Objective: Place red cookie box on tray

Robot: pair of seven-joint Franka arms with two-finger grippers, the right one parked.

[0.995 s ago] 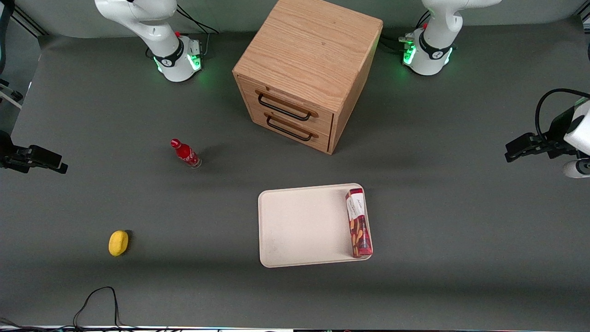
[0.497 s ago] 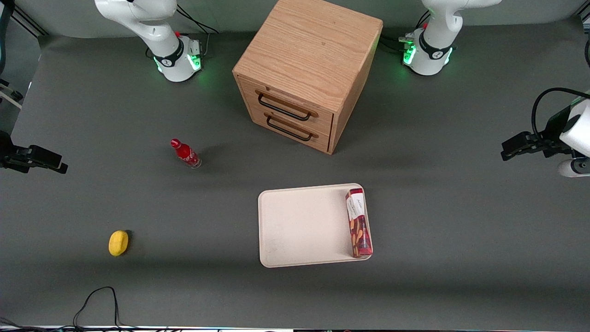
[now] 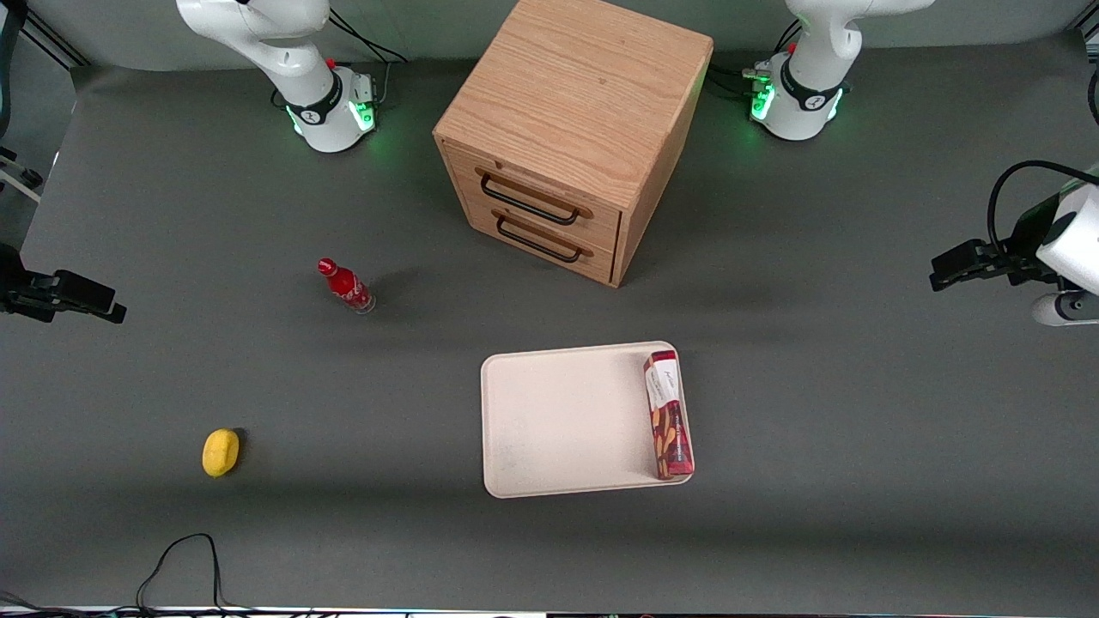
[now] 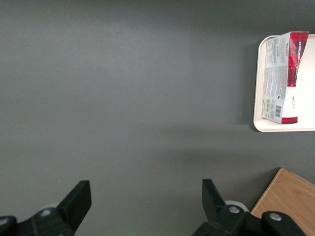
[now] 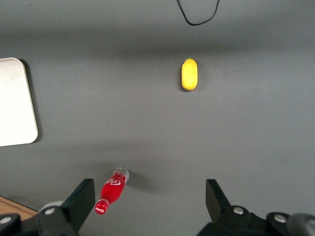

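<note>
With the red cookie box [image 3: 668,415] lying inside the tray [image 3: 558,421] at lower centre, along its edge, the gripper [image 3: 944,271] hovers empty, fingers spread, at far right, seemingly finished.

left arm — raised, at working end | gripper [image 4: 142,204] — fingers spread wide, empty

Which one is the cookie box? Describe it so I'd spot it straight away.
Find the wooden drawer cabinet; in front of it lies a cream tray. The red cookie box lies along the tray's edge toward the working arm, whose open tool hovers well away. Long and flat, unlike the small red bottle.
</note>
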